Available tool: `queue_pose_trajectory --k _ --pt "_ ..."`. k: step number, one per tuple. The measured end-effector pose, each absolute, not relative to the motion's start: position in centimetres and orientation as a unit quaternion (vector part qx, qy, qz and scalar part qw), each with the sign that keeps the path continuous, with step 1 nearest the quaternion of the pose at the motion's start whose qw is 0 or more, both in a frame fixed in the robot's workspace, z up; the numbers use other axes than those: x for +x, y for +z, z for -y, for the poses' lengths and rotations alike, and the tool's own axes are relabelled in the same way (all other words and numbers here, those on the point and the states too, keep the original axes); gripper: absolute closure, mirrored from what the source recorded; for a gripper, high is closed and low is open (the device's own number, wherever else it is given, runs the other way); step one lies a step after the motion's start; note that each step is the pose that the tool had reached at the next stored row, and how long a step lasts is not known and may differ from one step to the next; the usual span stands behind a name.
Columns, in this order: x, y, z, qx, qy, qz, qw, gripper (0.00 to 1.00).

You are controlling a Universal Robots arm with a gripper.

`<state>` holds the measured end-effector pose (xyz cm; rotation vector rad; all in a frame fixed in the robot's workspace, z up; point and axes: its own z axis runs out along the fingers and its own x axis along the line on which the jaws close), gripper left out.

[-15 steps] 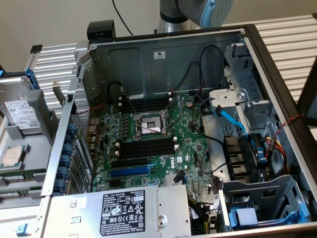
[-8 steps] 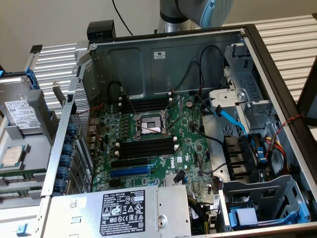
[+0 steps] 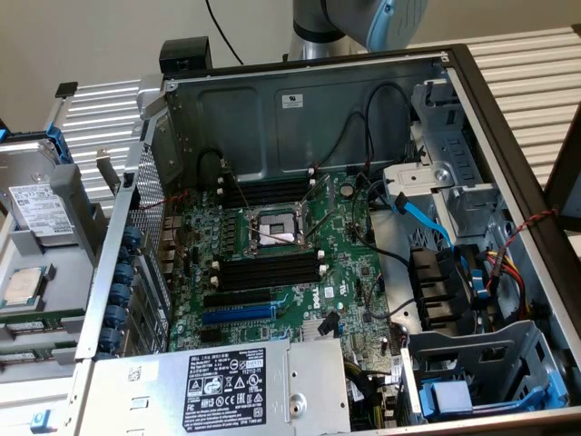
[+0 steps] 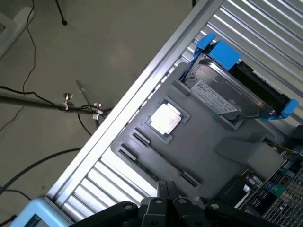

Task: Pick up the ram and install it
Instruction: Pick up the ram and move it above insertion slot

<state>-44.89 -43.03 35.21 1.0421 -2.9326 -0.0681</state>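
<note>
The hand (image 4: pixel 166 191) is closed tight, hanging high above one edge of the gray tray (image 4: pixel 208 142). The ram (image 3: pixel 41 321), a thin green board standing on edge, sits in that tray at the exterior view's left, just beside the processor chip (image 3: pixel 23 286). Beyond lies the hard drive (image 3: pixel 36 209). The tray rests near the edge of the slatted bench (image 4: pixel 118 179), outside the open computer case (image 3: pixel 300 127).

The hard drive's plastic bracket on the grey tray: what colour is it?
Bright blue. The bracket around the hard drive shows best in the wrist view.
</note>
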Motion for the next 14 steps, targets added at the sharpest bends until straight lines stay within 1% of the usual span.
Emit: queue_pose_trajectory --k 14 --pt "-44.89 34.96 43.03 0.452 -0.02 0.892 0.017 0.9"
